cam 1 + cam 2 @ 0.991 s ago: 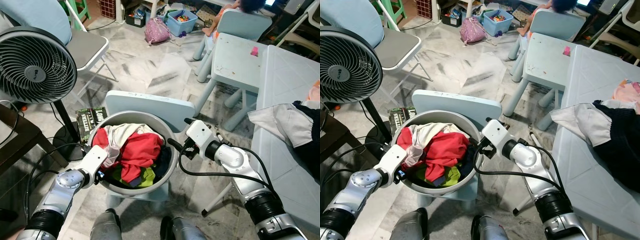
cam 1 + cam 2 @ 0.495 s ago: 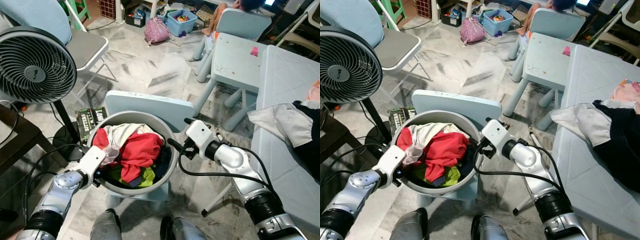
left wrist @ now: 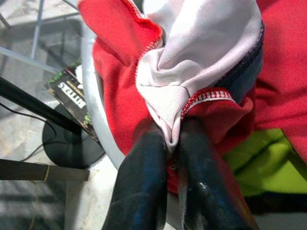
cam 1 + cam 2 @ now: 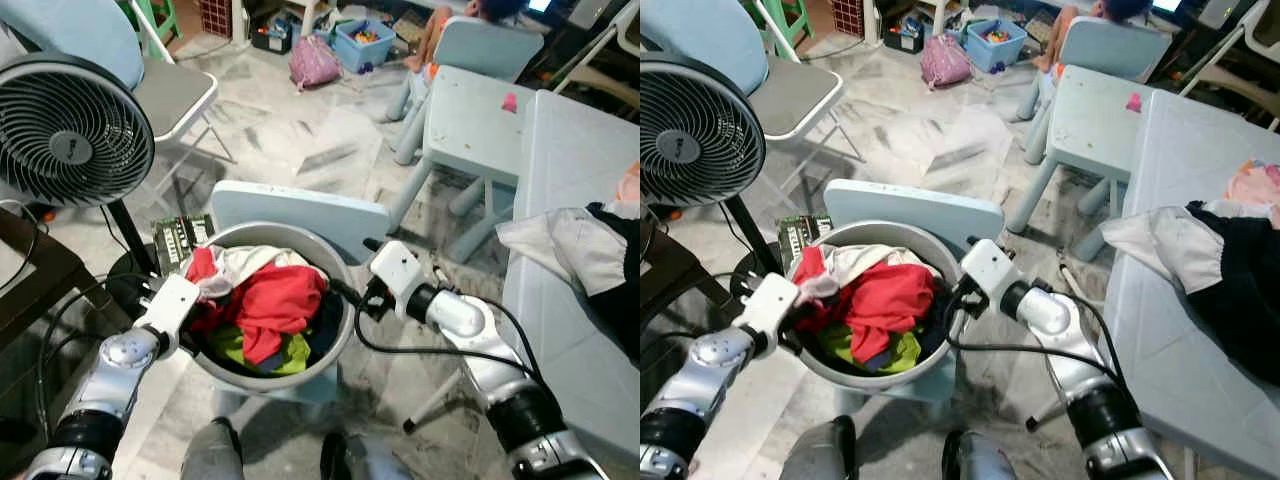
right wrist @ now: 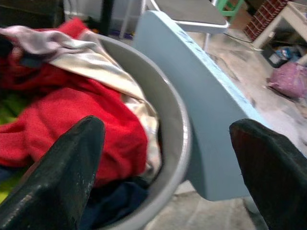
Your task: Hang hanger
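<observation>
A grey laundry basin (image 4: 338, 272) full of clothes stands on a pale blue child's chair (image 4: 300, 208) right in front of me. On top lie a red garment (image 4: 278, 305) and a white one (image 4: 255, 262). At the basin's left rim my left gripper (image 3: 173, 139) is shut on a fold of white and red cloth (image 3: 192, 62), which is drawn over the rim. My right gripper (image 5: 165, 127) is open at the right side, one finger inside the basin and one outside, with the basin's rim (image 5: 180, 134) between them.
A standing fan (image 4: 65, 130) and a folding chair (image 4: 170, 90) are at the left. A green-black box (image 4: 180, 235) lies on the floor. At the right stands a white table (image 4: 570, 150) with clothes (image 4: 590, 255) on it. A small blue table (image 4: 470, 120) is beyond.
My left gripper has drawn outward and up to the left, pulling the white and red cloth over the basin's rim. The right gripper stays at the right rim.
</observation>
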You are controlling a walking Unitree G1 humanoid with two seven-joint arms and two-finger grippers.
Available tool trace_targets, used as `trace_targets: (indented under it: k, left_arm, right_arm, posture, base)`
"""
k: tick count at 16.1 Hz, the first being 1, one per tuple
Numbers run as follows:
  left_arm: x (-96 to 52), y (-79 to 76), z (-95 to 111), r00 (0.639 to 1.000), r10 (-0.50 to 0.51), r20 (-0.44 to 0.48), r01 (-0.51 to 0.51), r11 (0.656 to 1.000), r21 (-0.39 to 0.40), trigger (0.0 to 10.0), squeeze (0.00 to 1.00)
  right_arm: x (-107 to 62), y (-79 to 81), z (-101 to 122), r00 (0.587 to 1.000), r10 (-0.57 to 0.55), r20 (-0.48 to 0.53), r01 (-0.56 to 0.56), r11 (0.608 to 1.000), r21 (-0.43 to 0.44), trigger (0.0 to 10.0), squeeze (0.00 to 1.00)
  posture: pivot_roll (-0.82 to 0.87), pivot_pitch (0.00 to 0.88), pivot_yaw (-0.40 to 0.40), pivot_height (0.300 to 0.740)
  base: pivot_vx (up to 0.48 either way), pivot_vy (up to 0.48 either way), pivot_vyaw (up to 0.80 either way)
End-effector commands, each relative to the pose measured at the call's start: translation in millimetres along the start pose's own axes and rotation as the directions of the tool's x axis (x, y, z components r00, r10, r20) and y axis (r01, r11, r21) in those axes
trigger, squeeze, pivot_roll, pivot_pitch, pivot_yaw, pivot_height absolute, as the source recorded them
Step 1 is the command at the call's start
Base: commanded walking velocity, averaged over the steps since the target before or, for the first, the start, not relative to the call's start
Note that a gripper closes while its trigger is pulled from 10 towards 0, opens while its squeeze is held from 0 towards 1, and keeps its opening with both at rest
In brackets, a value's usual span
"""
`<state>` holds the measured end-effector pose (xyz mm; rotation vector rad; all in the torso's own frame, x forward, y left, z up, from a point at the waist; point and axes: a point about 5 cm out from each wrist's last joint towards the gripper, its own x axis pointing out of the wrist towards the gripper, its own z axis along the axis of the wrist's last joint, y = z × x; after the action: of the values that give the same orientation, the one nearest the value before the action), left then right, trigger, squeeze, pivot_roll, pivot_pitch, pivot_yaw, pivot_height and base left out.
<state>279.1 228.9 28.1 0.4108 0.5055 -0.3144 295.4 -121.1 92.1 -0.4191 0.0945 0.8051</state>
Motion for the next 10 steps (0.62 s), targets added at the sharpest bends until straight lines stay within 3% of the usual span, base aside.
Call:
trace_targets:
  k: [1,5,7,10]
  left_arm:
    - [1.3,2.4,5,0.999,0.021,0.027,-0.021,1.000,-0.011,0.0,0.00]
    - [5.9,14.9,37,0.979,0.091,0.180,-0.090,0.996,-0.012,0.0,0.00]
    - [9.4,23.9,87,0.927,0.124,0.355,-0.118,0.992,-0.038,0.0,0.00]
    - [6.8,32.6,188,0.774,0.139,0.618,-0.104,0.990,-0.093,0.0,0.00]
  right_arm:
    - [-4.0,2.2,-1,1.000,0.029,-0.004,-0.029,1.000,0.007,10.0,0.00]
    - [-2.3,5.5,-4,0.997,0.078,-0.016,-0.078,0.997,0.016,10.0,0.00]
    - [2.5,-1.7,-7,0.999,0.011,-0.034,-0.011,1.000,0.017,10.0,0.00]
    - [15.9,-14.5,-9,0.987,-0.142,-0.072,0.144,0.989,0.021,10.0,0.00]
  posture:
    - [0.03,0.135,-0.093,0.740]
    - [0.05,0.118,-0.075,0.740]
    - [0.07,0.099,-0.061,0.740]
    - [0.10,0.052,-0.047,0.740]
  base:
    - [0.000,0.000,0.00]
    - [0.000,0.000,0.00]
    - [0.000,0.000,0.00]
    - [0.000,0.000,0.00]
